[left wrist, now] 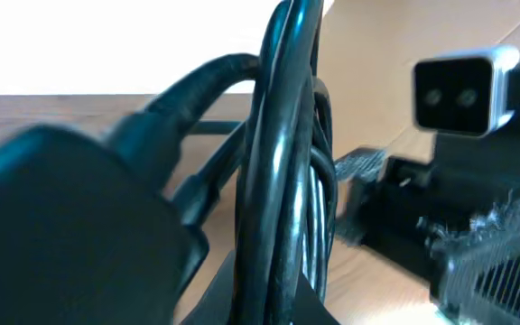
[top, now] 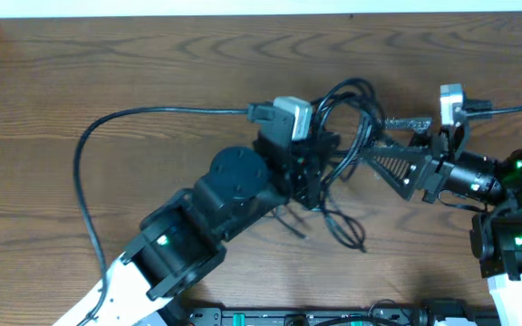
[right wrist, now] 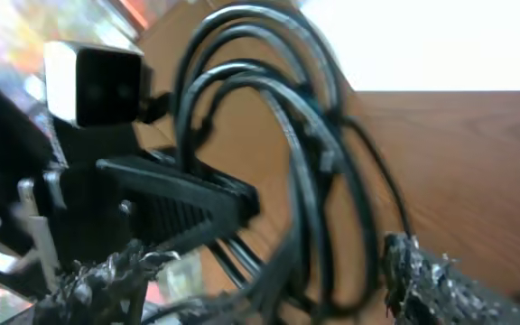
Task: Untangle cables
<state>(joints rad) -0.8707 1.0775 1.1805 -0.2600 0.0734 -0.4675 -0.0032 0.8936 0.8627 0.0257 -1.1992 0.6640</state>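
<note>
Glossy black cables loop above the grained wooden table. The left gripper clenches them. The right gripper gapes loosely around them.

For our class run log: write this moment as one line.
left gripper: shut on cables | right gripper: open around cables | cables: tangled

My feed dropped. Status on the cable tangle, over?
Left gripper shut on the cables. Right gripper open, straddling them. Cables bunched, not yet untangled. Grippers crowd each other there.
</note>
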